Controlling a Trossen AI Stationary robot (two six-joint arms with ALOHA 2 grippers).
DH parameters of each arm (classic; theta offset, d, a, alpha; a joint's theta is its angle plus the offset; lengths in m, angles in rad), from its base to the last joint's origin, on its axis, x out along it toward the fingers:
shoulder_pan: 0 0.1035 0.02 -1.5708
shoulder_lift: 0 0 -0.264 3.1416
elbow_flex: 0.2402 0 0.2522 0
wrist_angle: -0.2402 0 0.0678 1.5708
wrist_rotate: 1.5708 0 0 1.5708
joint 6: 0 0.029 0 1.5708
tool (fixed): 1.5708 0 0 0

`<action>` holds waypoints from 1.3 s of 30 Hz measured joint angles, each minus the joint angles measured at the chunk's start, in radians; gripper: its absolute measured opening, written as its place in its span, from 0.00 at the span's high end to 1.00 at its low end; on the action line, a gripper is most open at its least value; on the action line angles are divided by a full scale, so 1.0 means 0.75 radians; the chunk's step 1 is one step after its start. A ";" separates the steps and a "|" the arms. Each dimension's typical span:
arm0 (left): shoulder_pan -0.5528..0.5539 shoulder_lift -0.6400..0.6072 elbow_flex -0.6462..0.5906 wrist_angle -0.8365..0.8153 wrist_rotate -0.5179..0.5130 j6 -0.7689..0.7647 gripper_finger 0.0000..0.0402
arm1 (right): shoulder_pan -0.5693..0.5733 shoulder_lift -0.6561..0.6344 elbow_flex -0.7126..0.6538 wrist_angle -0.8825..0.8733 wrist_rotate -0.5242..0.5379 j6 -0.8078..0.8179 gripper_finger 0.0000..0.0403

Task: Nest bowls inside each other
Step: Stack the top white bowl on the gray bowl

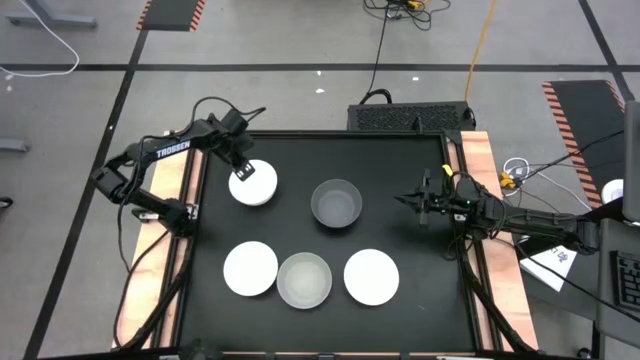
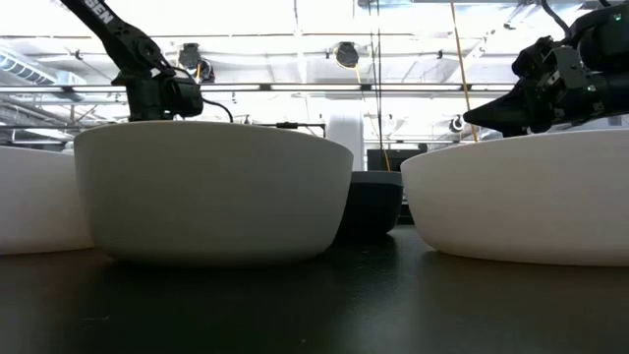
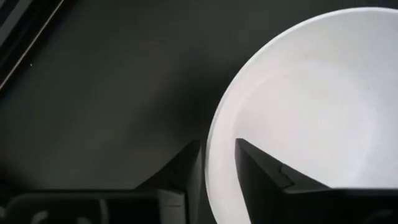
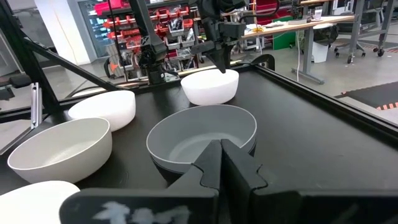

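Observation:
My left gripper (image 1: 243, 172) points down at the far-left white bowl (image 1: 253, 185) and is open around its rim. That bowl stands on its base on the black table (image 1: 400, 150). A grey bowl (image 1: 336, 203) stands at the middle and seems to sit inside a darker bowl (image 4: 249, 151). Along the near side stand a white bowl (image 1: 250, 268), a pale translucent bowl (image 1: 304, 279) and another white bowl (image 1: 371, 276). My right gripper (image 1: 404, 199) hovers shut and level to the right of the grey bowl, holding nothing. My left gripper (image 3: 219, 149) has the white bowl's rim (image 3: 217, 134) on the bowl's far side between its two fingers. One finger (image 3: 186, 171) is outside the wall and the other (image 3: 264, 168) inside. The fingers come from above, pointing down. The bowl rests on the table.
Wooden rails (image 1: 478, 170) run along the table's left and right sides. A dark box (image 1: 410, 116) and cables lie beyond the far edge. Bare table shows between the far bowls and the near row, and at the far right.

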 joint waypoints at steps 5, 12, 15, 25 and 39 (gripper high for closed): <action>0.000 0.006 0.000 0.004 -0.036 0.031 0.82 | 0.000 0.000 0.000 0.000 0.000 0.000 1.00; 0.001 0.069 0.006 0.003 -0.053 0.057 0.98 | 0.000 0.000 0.000 0.000 -0.001 0.011 1.00; 0.001 0.094 0.008 0.012 -0.054 0.059 0.98 | 0.001 0.000 0.000 -0.001 -0.001 0.011 1.00; -0.001 0.098 0.006 0.014 -0.055 0.068 0.99 | 0.001 0.000 0.000 -0.001 -0.001 0.010 1.00; -0.048 -0.106 0.088 -0.103 -0.077 0.060 1.00 | 0.001 0.001 0.000 -0.002 -0.001 0.006 1.00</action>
